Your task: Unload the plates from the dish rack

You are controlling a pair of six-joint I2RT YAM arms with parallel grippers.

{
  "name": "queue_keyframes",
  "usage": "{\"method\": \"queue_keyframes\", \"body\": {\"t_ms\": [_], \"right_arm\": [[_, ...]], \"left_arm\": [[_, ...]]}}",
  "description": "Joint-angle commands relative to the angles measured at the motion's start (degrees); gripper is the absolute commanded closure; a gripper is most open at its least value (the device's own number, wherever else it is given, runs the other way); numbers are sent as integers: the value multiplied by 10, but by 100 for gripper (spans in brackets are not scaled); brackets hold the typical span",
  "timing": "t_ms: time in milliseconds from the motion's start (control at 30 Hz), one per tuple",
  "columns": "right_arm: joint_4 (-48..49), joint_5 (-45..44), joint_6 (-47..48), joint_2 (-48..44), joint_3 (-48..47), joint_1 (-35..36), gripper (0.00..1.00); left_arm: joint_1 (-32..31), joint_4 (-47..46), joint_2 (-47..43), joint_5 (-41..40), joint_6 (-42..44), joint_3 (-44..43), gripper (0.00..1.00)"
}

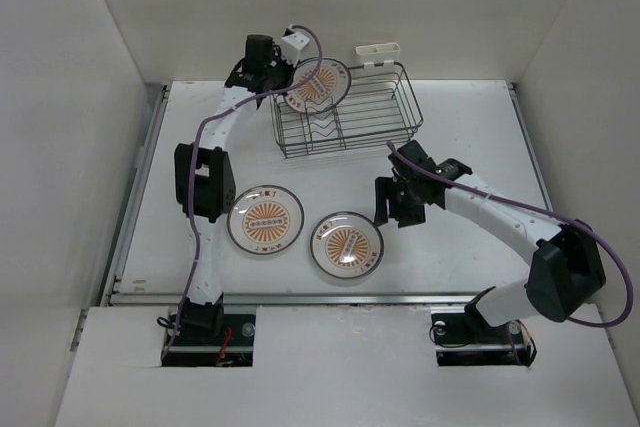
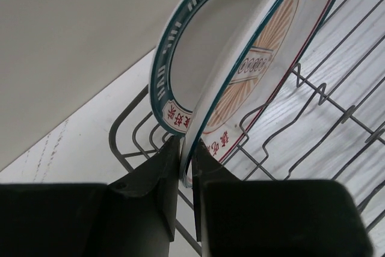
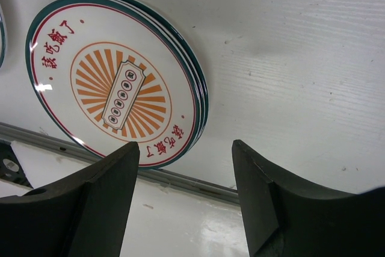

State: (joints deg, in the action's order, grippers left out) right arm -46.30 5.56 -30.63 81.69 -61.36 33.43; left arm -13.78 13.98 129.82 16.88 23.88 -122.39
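Note:
The dark wire dish rack (image 1: 398,133) stands at the back of the table. Two upright plates, one with an orange sunburst, lean at its left end. My left gripper (image 1: 284,84) is shut on the sunburst plate's upper left rim. In the left wrist view a wide teal band (image 2: 165,88) faces the wall and the sunburst (image 2: 264,52) faces the rack wires (image 2: 325,97). Two sunburst plates (image 1: 265,218) (image 1: 346,244) lie flat on the table. My right gripper (image 1: 384,204) is open and empty, just right of the nearer plate (image 3: 114,82).
A white plastic holder (image 1: 378,51) hangs on the rack's back edge. The table's metal front rail (image 3: 192,182) runs below the right gripper (image 3: 185,145). White walls close in the left, back and right.

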Motion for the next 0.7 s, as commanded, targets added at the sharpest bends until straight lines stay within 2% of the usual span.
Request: {"method": "queue_keyframes", "body": {"t_ms": [0,300,433,600,667], "right_arm": [[-5,2,-1,-21,-13,8,31],[1,2,-17,-64,4,14,31],[1,2,-22,-80,4,14,31],[1,-4,-22,-92,4,14,31],[1,-4,-22,-98,4,14,31]], "left_arm": [[0,-38,-96,28,-61,-3,100],[11,2,-149,61,-154,-15,100],[24,17,-164,103,-193,-10,100],[50,75,-198,168,-220,0,100],[68,137,-217,202,-220,0,100]]}}
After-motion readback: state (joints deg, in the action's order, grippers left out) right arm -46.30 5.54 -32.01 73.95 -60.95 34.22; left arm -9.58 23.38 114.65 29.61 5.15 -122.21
